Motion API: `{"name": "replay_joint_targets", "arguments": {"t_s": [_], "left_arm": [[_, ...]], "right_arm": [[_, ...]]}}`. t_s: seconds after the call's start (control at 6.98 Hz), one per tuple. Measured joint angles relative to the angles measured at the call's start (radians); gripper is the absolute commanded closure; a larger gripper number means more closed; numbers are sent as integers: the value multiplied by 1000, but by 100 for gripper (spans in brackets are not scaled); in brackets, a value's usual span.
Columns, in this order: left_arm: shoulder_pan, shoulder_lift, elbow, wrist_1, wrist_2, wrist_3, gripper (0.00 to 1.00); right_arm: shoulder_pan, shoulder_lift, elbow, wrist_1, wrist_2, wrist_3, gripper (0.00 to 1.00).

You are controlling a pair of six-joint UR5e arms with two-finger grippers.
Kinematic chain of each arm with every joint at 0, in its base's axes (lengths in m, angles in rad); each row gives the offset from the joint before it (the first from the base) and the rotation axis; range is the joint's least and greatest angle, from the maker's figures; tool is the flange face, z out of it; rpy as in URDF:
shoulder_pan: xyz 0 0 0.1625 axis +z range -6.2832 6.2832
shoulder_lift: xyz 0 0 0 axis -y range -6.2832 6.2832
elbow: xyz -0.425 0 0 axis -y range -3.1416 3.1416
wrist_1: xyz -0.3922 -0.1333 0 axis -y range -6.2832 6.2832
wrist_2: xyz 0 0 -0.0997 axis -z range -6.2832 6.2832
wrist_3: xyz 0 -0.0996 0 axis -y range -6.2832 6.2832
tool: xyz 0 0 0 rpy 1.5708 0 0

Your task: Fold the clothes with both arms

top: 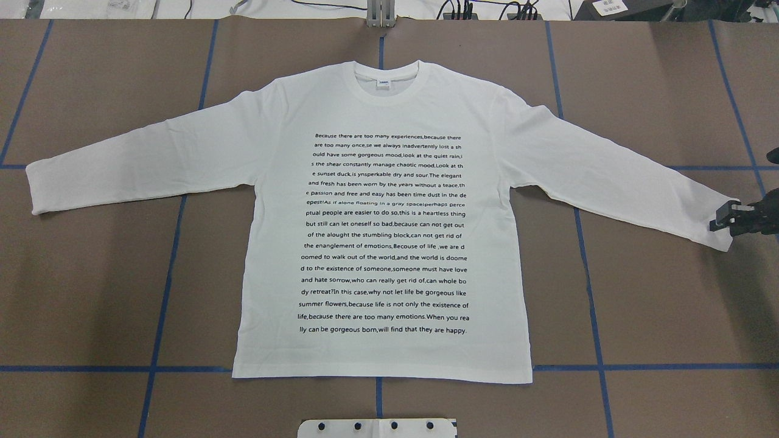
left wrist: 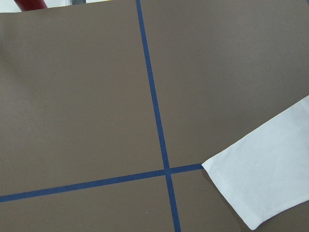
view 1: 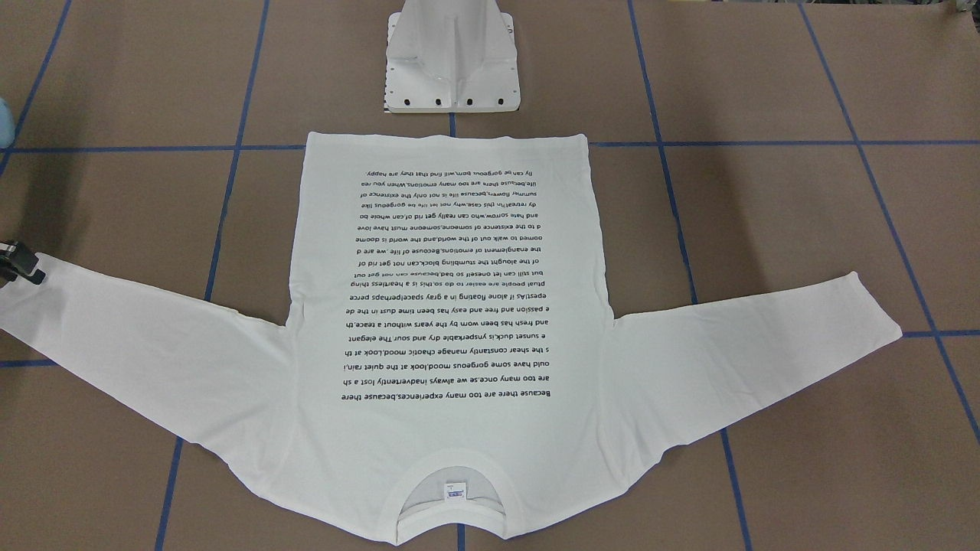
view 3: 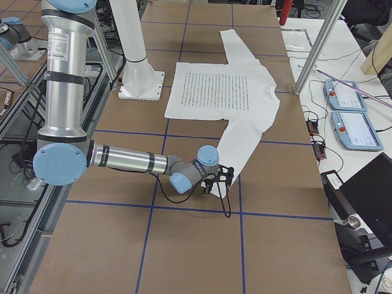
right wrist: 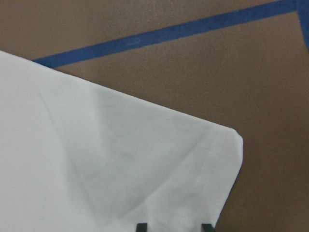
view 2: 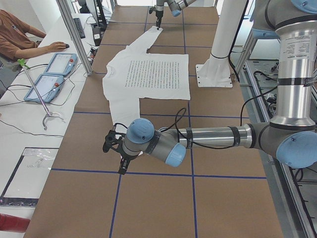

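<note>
The white long-sleeved T-shirt (top: 383,121) lies flat on the table, black text up, collar away from the robot and both sleeves spread out. It also shows in the front view (view 1: 452,428). My right gripper (top: 724,220) is at the cuff of the sleeve on the overhead view's right. In the right wrist view its two fingertips (right wrist: 141,226) stand apart over that cuff (right wrist: 212,159), open. My left gripper (view 2: 113,148) hovers just past the other sleeve's cuff (left wrist: 256,183). It is open.
The white pedestal base (view 1: 452,69) stands just behind the shirt's hem. Blue tape lines (top: 164,292) cross the brown table. Control tablets (view 2: 52,74) and an operator (view 2: 20,34) are on the side bench beyond the table's far edge.
</note>
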Motion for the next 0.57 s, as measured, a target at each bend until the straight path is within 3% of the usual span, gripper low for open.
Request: {"name": "replay_joint_targets", "arguments": {"t_s": [0.29,0.57], "left_arm": [[0,0,-3,0,0,0,0],[0,-1,-4,0,-1,0,0]], "right_arm": [[0,-14,12,12,9,4,100],[1,-52,81,27,17,8,100]]}}
